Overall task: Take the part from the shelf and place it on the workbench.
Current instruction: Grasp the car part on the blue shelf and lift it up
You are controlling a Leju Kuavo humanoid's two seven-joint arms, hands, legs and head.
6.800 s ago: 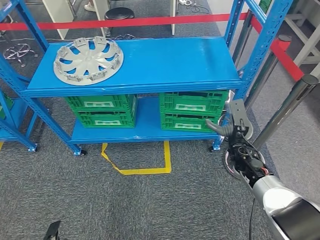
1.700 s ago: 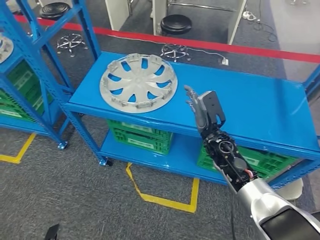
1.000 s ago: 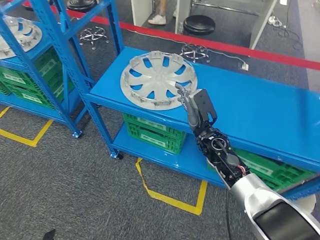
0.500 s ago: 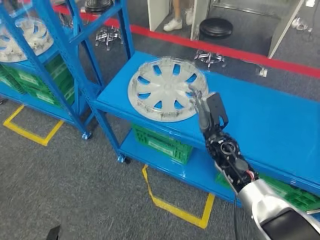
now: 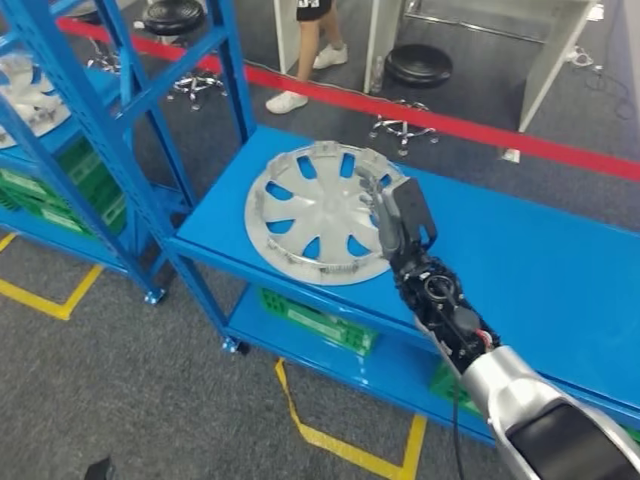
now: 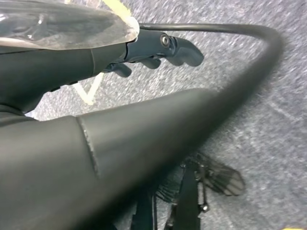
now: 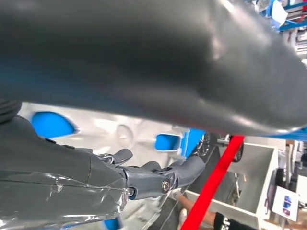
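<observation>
The part, a silver hubcap, lies flat on the top board of the blue shelf, near its left end. My right hand reaches in from the lower right and hovers over the hubcap's right rim, fingers stretched out and holding nothing. In the right wrist view the fingers extend just above the hubcap; I cannot tell if they touch it. My left hand hangs over grey carpet with nothing in it.
Green crates sit on the lower board. A second blue rack with another hubcap stands to the left. Behind the red tape a person's legs and a black stool. Yellow floor marking.
The camera has turned and come closer, shifting the whole scene. My right hand has risen from beside the shelf and now reaches over the hubcap's right rim. More of a person has come into view behind the tape.
</observation>
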